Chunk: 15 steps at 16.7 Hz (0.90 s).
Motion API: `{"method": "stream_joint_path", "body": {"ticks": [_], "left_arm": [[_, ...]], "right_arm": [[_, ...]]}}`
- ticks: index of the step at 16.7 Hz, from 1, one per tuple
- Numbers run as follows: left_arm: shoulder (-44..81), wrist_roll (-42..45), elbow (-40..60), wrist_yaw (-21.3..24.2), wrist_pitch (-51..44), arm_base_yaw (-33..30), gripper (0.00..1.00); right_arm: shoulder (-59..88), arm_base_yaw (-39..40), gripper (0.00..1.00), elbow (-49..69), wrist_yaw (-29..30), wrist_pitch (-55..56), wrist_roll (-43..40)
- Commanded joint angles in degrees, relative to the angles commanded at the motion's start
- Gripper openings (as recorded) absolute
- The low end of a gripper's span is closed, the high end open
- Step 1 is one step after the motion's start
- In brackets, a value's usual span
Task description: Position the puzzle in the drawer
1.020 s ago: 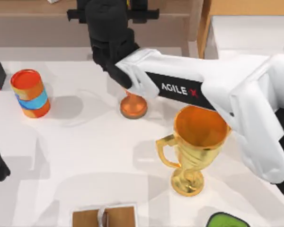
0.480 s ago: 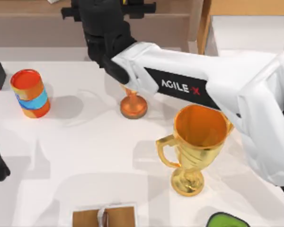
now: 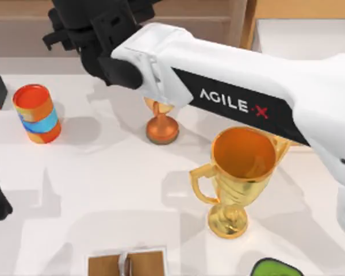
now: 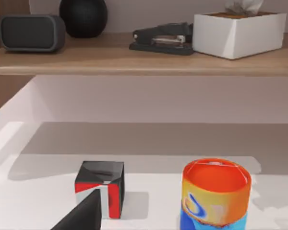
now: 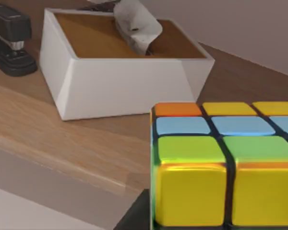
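While the right arm is reaching toward eleven o'clock, its gripper is clamping the puzzle near the shelf; I judge it is mid-carry, needing a swing toward the drawer at one o'clock. The left arm is idling at nine o'clock.

glossy plastic-looking puzzle, matt wooden shelf, perhaps paper tissue

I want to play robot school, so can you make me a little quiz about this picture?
1. True or false: the striped can stands on the left side of the table.
2. What pokes out of the white box? A) a tissue B) a spoon C) a flower
3. Fill in: the right gripper holds the ____.

Key: 1 true; 2 A; 3 puzzle.
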Motion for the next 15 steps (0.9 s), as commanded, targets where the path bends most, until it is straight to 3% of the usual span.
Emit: {"method": "stream_joint_path", "body": {"ticks": [7,11,15], "left_arm": [[0.00,0.00,0.00,0.00,0.00,0.00,1.00],[0.00,0.00,0.00,0.00,0.00,0.00,1.00],[0.00,0.00,0.00,0.00,0.00,0.00,1.00]], "right_arm": [[-10.37,-7.26,0.00,-0.65,-10.57,-35.92,1.37],[-12.17,-20.56,0.00,2.06,-19.60,-54.05,3.73],[-6.69,-35.59,0.00,6.41,-29.91,-65.47,6.97]]}}
